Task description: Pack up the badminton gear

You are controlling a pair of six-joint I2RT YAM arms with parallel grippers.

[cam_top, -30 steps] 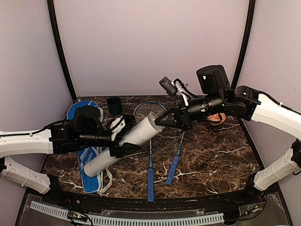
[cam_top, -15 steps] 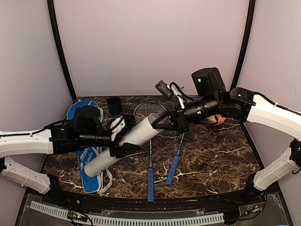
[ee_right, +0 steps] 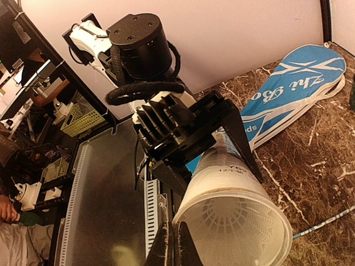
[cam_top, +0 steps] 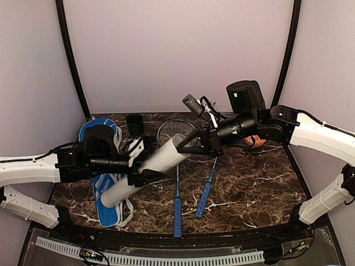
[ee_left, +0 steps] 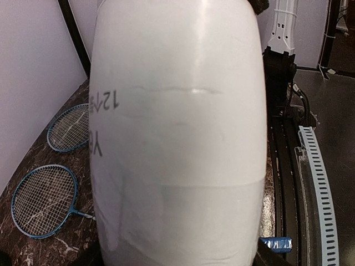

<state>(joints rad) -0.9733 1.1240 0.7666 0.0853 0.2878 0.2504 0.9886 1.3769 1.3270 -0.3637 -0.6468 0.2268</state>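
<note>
Tube (cam_top: 163, 155): centre-left of the overhead view, slanted, mouth up-right, clamped in the left gripper (cam_top: 140, 167).
Change: right gripper (cam_top: 192, 143), pinched shut on nothing, nudged a bit leftward at the mouth.
Meaning: probably tamping the shuttlecock (ee_right: 233, 221) inside; rackets (cam_top: 177, 206) not packed yet.
Writing: bag (ee_right: 299, 83) script looks like "Zhi Bo" – tube scribble unreadable.

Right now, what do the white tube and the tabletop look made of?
The white tube is likely thin plastic, smooth and semi-gloss: a soft highlight runs down it. The tabletop is dark brown with white veins and looks polished: marble or a marble-print laminate, I cannot tell which.
</note>
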